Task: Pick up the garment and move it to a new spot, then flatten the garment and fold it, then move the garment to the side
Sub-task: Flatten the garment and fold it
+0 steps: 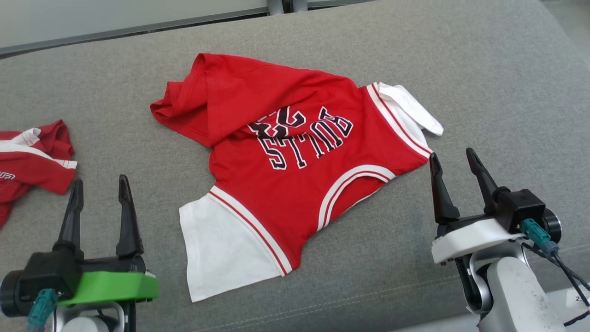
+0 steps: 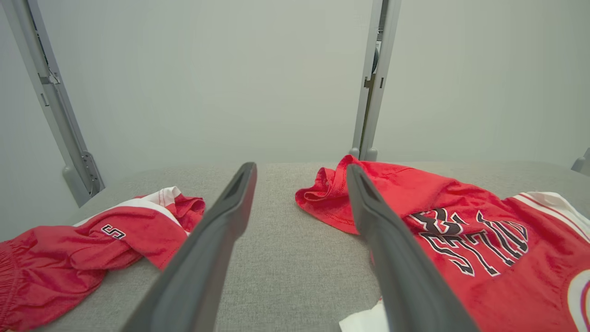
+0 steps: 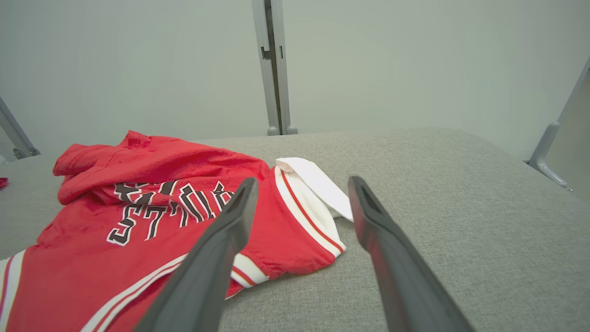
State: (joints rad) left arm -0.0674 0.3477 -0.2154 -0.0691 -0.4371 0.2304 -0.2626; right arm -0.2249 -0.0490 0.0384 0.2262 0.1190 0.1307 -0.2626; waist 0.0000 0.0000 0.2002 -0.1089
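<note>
Both pairs of fingers are standing wide apart and holding nothing. The left fingers (image 1: 127, 221) are hovering off the near-left of the red jersey (image 1: 295, 184), clear of its cloth. The right fingers (image 1: 440, 193) are pointing up just beside its near-right corner, tips close to the striped armhole edge, though I cannot tell whether they are touching it.

The jersey is lying print-up in the middle of the grey padded worktop (image 1: 484, 83), with its lettering upside down to the robot and its neckline toward the robot. One white sleeve (image 1: 221, 249) is spreading flat at its near-left. The other white sleeve (image 1: 410, 110) is curling at its far-right. The hem end (image 1: 193, 92) is folding over on itself at the far-left, covering part of the print. A second red garment (image 1: 32, 161) is lying crumpled well to the jersey's left, apart from it.

By my reading the first step is only opening: nothing is being lifted yet. The next move is calling for both arms to come down onto the jersey's edges, likely one on each side of the neckline. They need to pinch enough cloth to carry it across, steering clear of the second garment
</note>
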